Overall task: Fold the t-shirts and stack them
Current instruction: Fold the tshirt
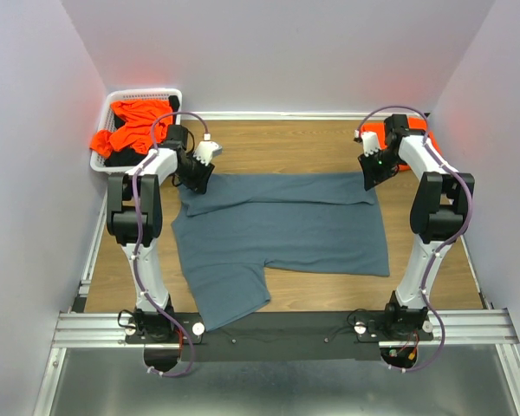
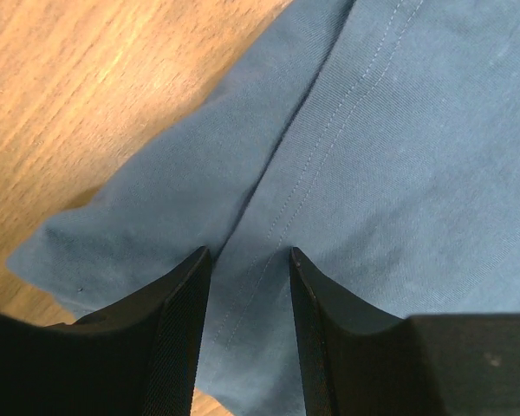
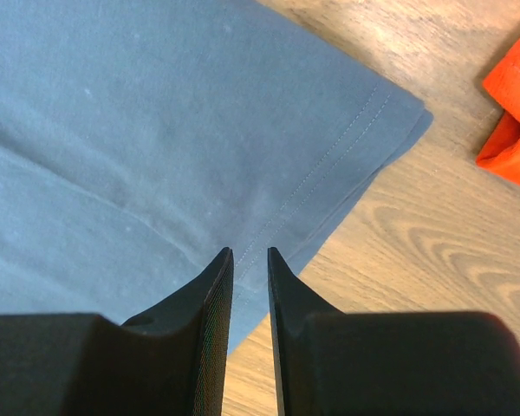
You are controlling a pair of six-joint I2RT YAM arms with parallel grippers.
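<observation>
Spreads the blue-grey t-shirt (image 1: 286, 230) flat across the table (image 1: 286, 147), plants the left gripper (image 2: 247, 256) half-open astride its far-left fold and the right gripper (image 3: 250, 251) nearly shut over the far-right hem, pinch not discernible, and risks catching one layer only, skewing the fold, short of the orange t-shirt (image 3: 513, 121) beyond.
</observation>
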